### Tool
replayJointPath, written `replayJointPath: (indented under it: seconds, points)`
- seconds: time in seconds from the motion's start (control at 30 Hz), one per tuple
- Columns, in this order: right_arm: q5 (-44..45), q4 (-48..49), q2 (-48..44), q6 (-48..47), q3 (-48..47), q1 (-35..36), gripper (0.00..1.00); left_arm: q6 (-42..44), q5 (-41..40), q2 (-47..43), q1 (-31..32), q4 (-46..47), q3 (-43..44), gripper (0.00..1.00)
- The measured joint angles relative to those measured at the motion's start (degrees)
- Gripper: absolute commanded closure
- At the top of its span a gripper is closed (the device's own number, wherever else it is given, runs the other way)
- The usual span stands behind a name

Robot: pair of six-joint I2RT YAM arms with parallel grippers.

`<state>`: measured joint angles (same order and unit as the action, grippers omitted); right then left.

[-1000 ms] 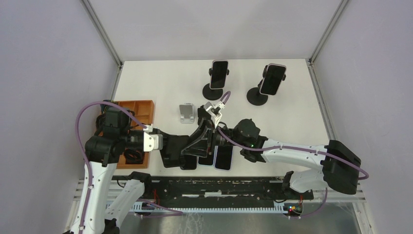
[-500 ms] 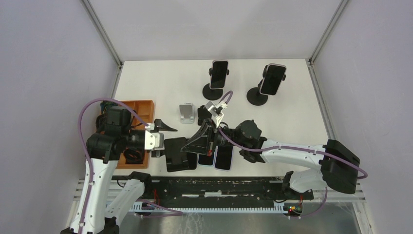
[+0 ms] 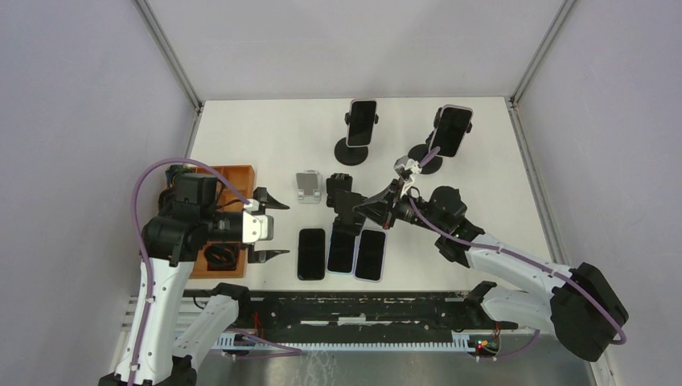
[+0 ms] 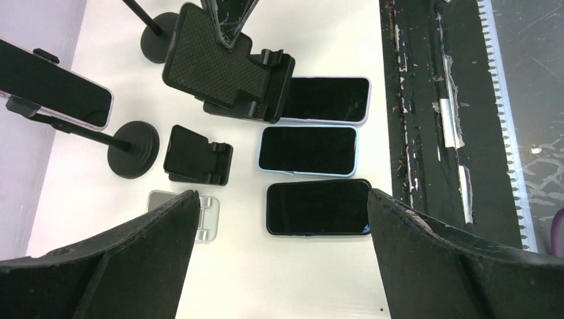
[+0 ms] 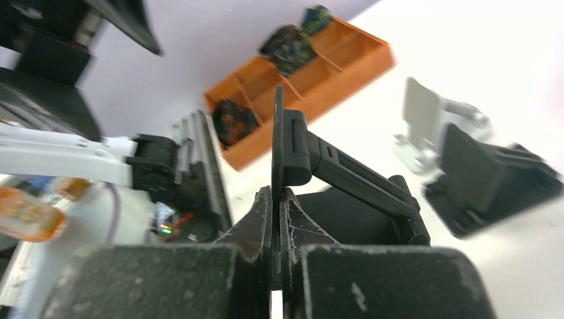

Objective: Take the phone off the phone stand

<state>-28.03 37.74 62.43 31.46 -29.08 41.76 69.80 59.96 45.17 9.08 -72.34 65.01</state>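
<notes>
A black phone (image 3: 311, 253) (image 4: 318, 207) lies flat on the table, leftmost in a row with a light-blue-cased phone (image 3: 341, 252) (image 4: 307, 150) and a lavender-cased one (image 3: 371, 255) (image 4: 326, 100). My left gripper (image 3: 272, 227) (image 4: 282, 196) stands wide open just left of the black phone, holding nothing. My right gripper (image 3: 368, 208) (image 5: 276, 199) is shut on the thin plate of a black folding phone stand (image 3: 347, 217) (image 4: 226, 66) (image 5: 346, 173). The stand is tilted over the far ends of the two cased phones and carries no phone.
Two more phones (image 3: 362, 121) (image 3: 450, 131) sit on round-based pole stands at the back. A silver stand (image 3: 307, 186) (image 4: 207, 216) and a small black stand (image 3: 335, 183) (image 4: 198, 155) rest mid-table. An orange tray (image 3: 233, 173) (image 5: 312, 80) lies at the left.
My left gripper has let go of the black phone and opened wide. My right gripper has shut on the stand and carried it back and right.
</notes>
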Motion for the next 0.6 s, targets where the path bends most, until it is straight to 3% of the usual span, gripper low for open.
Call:
replayJointPath:
  seconds: [0.13, 0.33, 0.6]
  points:
    - [1.18, -3.93, 1.62, -7.15, 0.61, -3.56, 1.0, -0.35, -0.48, 0.11, 0.0, -0.04, 0.13, 0.0]
    - [0.17, -4.39, 11.17, -15.41, 0.61, -10.54, 1.0, -1.31, -1.4, 0.11, 0.0, -0.09, 1.18, 0.0]
    - [-14.49, -0.13, 25.97, -21.03, -4.74, -16.61, 1.0, -1.66, -1.44, 0.04, 0.0, -0.17, 1.27, 0.0]
